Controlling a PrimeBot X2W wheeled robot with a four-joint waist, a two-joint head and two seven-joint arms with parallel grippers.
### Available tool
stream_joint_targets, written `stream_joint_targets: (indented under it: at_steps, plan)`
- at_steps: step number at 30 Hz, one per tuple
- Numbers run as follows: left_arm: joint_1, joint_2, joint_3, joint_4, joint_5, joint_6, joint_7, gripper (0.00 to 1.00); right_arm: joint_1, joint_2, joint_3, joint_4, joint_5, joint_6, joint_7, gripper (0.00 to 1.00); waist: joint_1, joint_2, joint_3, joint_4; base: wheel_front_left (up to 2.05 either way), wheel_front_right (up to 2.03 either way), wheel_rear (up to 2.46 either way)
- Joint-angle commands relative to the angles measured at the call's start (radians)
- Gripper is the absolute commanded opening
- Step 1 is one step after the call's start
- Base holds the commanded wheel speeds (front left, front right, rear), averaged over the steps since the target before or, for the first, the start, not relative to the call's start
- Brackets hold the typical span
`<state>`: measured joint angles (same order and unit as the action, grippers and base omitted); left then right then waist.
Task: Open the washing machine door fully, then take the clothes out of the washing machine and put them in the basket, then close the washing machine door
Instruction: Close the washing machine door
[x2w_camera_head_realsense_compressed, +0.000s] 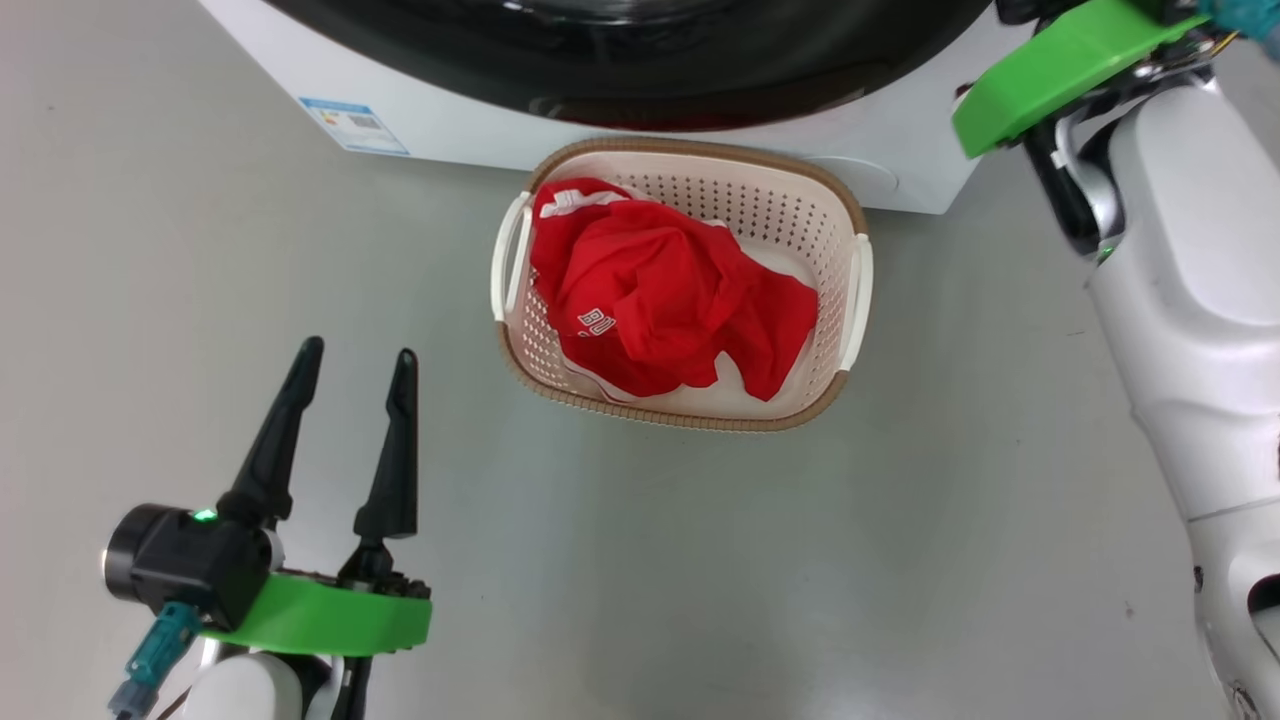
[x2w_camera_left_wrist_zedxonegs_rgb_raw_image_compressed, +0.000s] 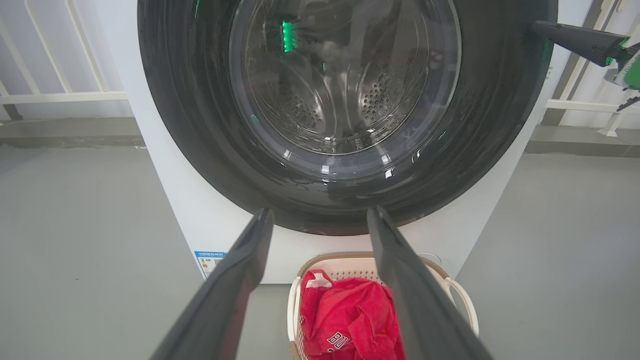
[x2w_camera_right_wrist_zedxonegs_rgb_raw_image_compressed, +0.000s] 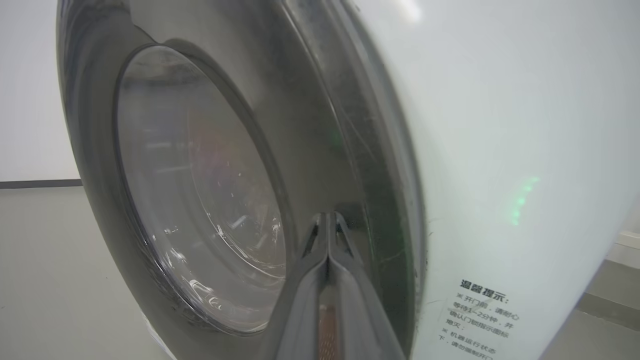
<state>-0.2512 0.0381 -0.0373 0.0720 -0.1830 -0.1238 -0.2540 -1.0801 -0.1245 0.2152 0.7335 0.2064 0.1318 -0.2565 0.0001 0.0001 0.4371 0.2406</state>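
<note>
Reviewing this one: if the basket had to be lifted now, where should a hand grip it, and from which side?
Probably the white side handle of the basket on the robot's left: it loops clear of the wall, leaving a gap for a finger. Come from above on that side, nearest the open left hand; the clothes heap the middle.

washing machine door (x2w_camera_head_realsense_compressed: 620, 60): cut by top edge | basket (x2w_camera_left_wrist_zedxonegs_rgb_raw_image_compressed: 345, 272): lower part cropped (clothes (x2w_camera_left_wrist_zedxonegs_rgb_raw_image_compressed: 350, 320) too) | sticker (x2w_camera_right_wrist_zedxonegs_rgb_raw_image_compressed: 475, 320): print blurred

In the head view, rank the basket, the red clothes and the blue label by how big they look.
1. basket, largest
2. red clothes, fitting inside it
3. blue label, clearly smallest
</note>
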Motion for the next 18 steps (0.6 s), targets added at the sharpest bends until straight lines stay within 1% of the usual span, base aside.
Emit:
stream_joint_targets:
  at_steps: [1, 5, 11, 18]
  plan:
    - [-0.016, 0.014, 0.027, -0.022, 0.009, -0.002, -0.008, 1.0, -0.024, 0.011, -0.007, -0.018, -0.013, -0.001, -0.005, 0.0, -0.0001, -0.0001, 0.003, 0.005, 0.0, 0.0, 0.0]
    - [-0.021, 0.014, 0.023, -0.012, 0.007, -0.004, -0.008, 1.0, -0.024, 0.01, -0.038, -0.015, -0.03, -0.001, -0.005, 0.0, -0.0001, -0.0001, 0.001, 0.011, 0.0, 0.0, 0.0]
    - [-0.025, 0.018, 0.024, -0.002, 0.011, -0.005, -0.008, 1.0, -0.008, 0.02, -0.043, -0.013, -0.04, -0.001, -0.005, 0.0, -0.0001, -0.0001, -0.007, 0.008, 0.0, 0.0, 0.0]
    - [-0.022, 0.018, 0.033, 0.006, 0.006, -0.006, -0.008, 1.0, 0.055, 0.035, -0.036, -0.066, -0.04, -0.001, -0.005, 0.0, -0.0001, -0.0001, -0.029, -0.02, 0.0, 0.0, 0.0]
